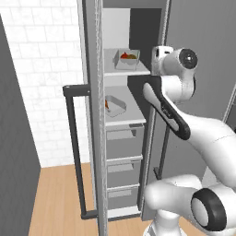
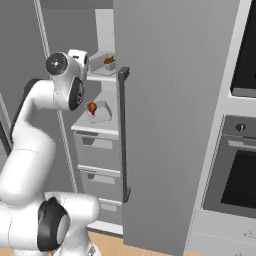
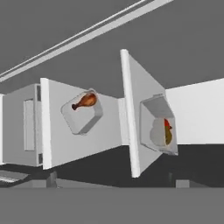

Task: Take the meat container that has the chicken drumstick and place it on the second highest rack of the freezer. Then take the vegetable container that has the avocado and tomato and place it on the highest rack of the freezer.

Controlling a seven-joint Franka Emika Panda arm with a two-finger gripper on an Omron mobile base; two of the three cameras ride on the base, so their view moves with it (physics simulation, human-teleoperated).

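The gripper [image 3: 113, 180] is standing with its jaws spread wide and nothing between them, just outside the open freezer [image 1: 120, 138] and level with its upper shelves. In the hand view, which is rolled on its side, the two dark fingertips [image 3: 51, 178] are barely showing at the bottom edge, well apart from both containers.

Straight ahead of the gripper, the vegetable container [image 3: 159, 127] is sitting on the highest rack [image 1: 131, 71] — a pale square tray with the red tomato [image 3: 166, 125] and the olive-brown avocado [image 3: 168, 138] lying side by side inside it. From the left base view the same tray [image 1: 127, 59] is resting toward the middle of that shelf board, with the arm's white wrist just beside the shelf's front edge.

One board down, the meat container [image 3: 82, 114] is lying on the second highest rack [image 1: 131, 115], holding the chicken drumstick [image 3: 86, 101] — its orange-brown body is pointing toward one corner of the tray.

Below the two shelves, grey drawers [image 1: 124, 145] are stacked down to the floor. The freezer door [image 2: 170, 125] is hanging open with its long dark bar handle [image 2: 123, 135] facing the room, and black-fronted ovens [image 2: 237, 175] are standing beyond it.
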